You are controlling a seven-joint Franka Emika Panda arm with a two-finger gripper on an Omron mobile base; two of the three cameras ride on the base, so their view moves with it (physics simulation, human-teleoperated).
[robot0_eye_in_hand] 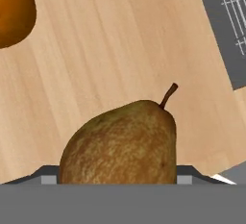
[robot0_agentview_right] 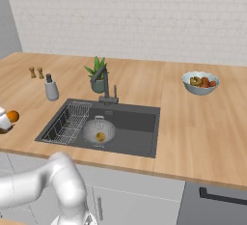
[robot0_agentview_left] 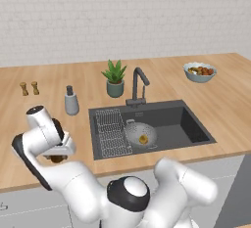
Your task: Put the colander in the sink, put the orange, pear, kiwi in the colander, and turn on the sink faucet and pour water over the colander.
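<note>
My gripper [robot0_eye_in_hand: 116, 177] is low over the counter left of the sink [robot0_agentview_left: 191, 124], shut on the brown, stemmed pear [robot0_eye_in_hand: 120, 141], with a finger pressed to each side. The same gripper [robot0_agentview_left: 58, 156] shows the brown fruit under the hand. The orange [robot0_eye_in_hand: 14, 11] lies on the wood close beside it, seen as the orange [robot0_agentview_right: 13, 116] at the left edge. The grey colander [robot0_agentview_left: 132, 130] sits in the basin and holds one small yellowish fruit [robot0_agentview_left: 143, 139], too small to tell if it is the kiwi. The faucet [robot0_agentview_left: 138, 82] stands behind the basin. Water is out of view.
A wire rack [robot0_agentview_left: 110, 131] fills the basin's left part. A soap dispenser [robot0_agentview_left: 71, 101], two small shakers [robot0_agentview_left: 29, 88] and a potted plant [robot0_agentview_left: 115, 80] stand behind. A pale blue fruit bowl [robot0_agentview_left: 200, 71] sits at the far right.
</note>
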